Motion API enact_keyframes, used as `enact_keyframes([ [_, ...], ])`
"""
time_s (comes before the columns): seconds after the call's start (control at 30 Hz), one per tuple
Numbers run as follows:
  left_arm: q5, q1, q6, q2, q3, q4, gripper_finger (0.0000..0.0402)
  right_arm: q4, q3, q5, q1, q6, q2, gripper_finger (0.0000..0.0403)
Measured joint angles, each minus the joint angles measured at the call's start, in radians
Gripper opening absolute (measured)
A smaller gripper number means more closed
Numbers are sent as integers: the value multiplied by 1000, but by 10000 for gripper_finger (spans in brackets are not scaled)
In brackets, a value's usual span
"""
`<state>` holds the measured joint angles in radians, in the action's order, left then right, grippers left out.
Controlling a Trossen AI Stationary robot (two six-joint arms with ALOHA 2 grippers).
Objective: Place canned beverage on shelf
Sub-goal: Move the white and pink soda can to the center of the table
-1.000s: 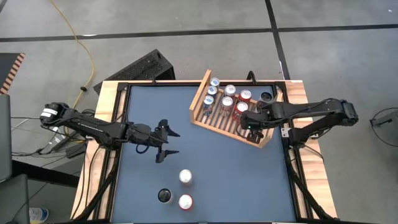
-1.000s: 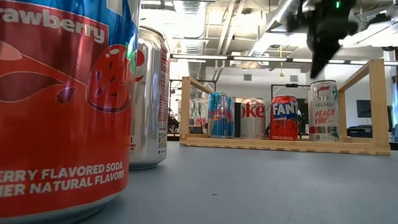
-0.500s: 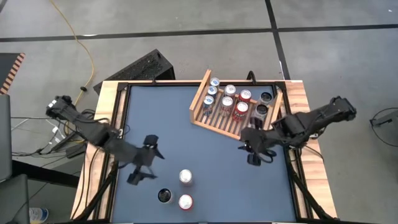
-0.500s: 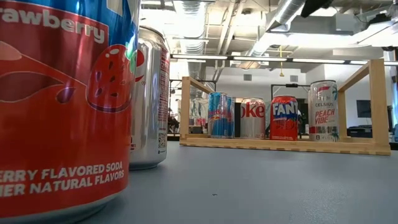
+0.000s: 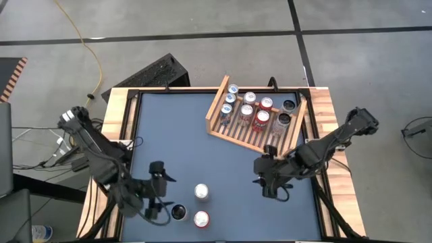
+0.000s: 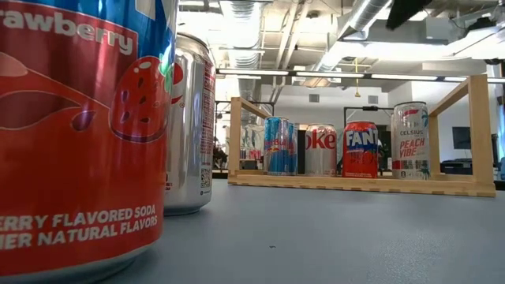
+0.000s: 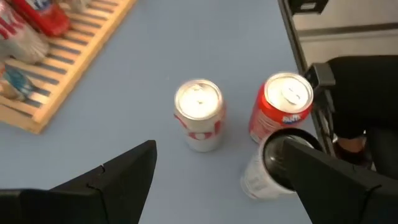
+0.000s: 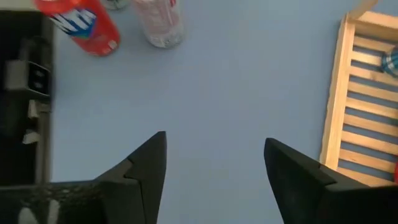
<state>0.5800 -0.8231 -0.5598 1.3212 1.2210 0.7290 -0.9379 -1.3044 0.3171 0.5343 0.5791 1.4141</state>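
Note:
The wooden shelf (image 5: 236, 133) sits at the table's far right and holds several upright cans (image 5: 255, 115), seen side-on in the low view as a row of cans (image 6: 361, 150). Three loose cans stand near the front edge: a white one (image 7: 199, 115), a red one (image 7: 283, 106) and a dark-topped one (image 7: 264, 171). My left gripper (image 5: 162, 194) hangs open just left of them. One of its fingers (image 7: 329, 180) shows in front of the dark-topped can. My right gripper (image 5: 263, 179) hangs open over bare table, nearer than the shelf.
The low view is filled at the left by the red strawberry can (image 6: 79, 134), with a silver can (image 6: 189, 126) behind it. A raised black frame (image 5: 131, 135) borders the table. Bare blue table (image 5: 229, 196) lies between the loose cans and my right gripper.
My right gripper has left the shelf's right end, opened, and moved toward the near edge and a little left. A dark-topped can stands where it was. My left gripper has moved from the table's middle toward the near edge, up to the loose cans, staying open.

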Motion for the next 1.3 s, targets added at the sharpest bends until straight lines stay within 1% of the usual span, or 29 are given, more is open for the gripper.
enact_keyframes([
  [0.07, -14, -1, -40, 55, 25, 8, 334, -1, 0, -1, 0, 4, 30, 239],
  [0.17, -61, -12, -74, 131, 64, 3, 334, 0, 0, -18, 0, 17, 70, 238],
  [0.23, -55, -31, -93, 172, 83, 5, 334, 0, 0, -40, 0, 18, 91, 238],
  [0.33, -19, -58, -121, 202, 96, -30, 334, 8, 0, -59, 1, 20, 119, 238],
  [0.43, 84, -108, -186, 207, 90, -42, 334, 13, 0, -61, 3, 39, 149, 238],
  [0.6, 271, -200, -293, 221, 15, -50, 334, 33, 0, -60, 9, 45, 199, 237],
  [0.67, 312, -217, -314, 220, -24, -110, 334, 41, 0, -65, 9, 42, 219, 237],
  [0.77, 374, -237, -301, 220, -81, -207, 334, 50, 0, -85, 9, 42, 240, 237],
  [0.83, 386, -241, -277, 220, -110, -277, 334, 61, 0, -87, 9, 43, 253, 237],
  [0.93, 380, -244, -290, 220, -149, -282, 334, 80, 1, -94, 9, 43, 264, 237],
  [1.0, 378, -247, -300, 218, -174, -331, 334, 102, 1, -105, 9, 43, 263, 237],
  [1.2, 425, -269, -279, 217, -256, -497, 334, 144, 1, -108, 9, 42, 263, 237],
  [1.3, 431, -276, -292, 217, -294, -541, 334, 141, 1, -109, 9, 42, 263, 237],
])
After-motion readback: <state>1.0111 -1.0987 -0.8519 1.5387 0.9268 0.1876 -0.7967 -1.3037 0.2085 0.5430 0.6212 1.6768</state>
